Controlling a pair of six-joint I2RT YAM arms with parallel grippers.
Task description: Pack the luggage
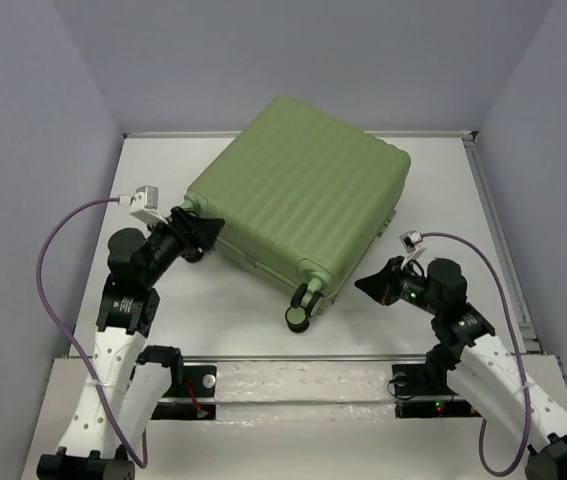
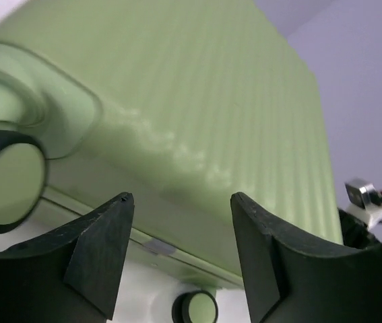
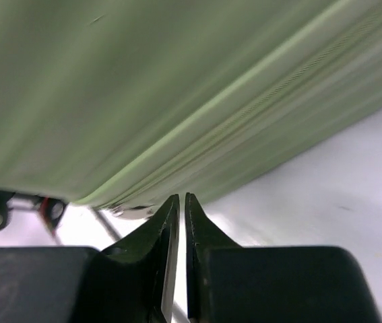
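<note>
Luggage (image 1: pixel 298 200): ribbed sage-green hard shell, rounded corners, closed.
Left end effector (image 1: pixel 208 233): held apart.
Right end effector (image 1: pixel 363 286): pressed together.

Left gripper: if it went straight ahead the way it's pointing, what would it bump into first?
Most likely the luggage. The left gripper, jaws open, aims at its green side wall near the seam. Nothing shows between them, though I can't tell how far off it is.
</note>
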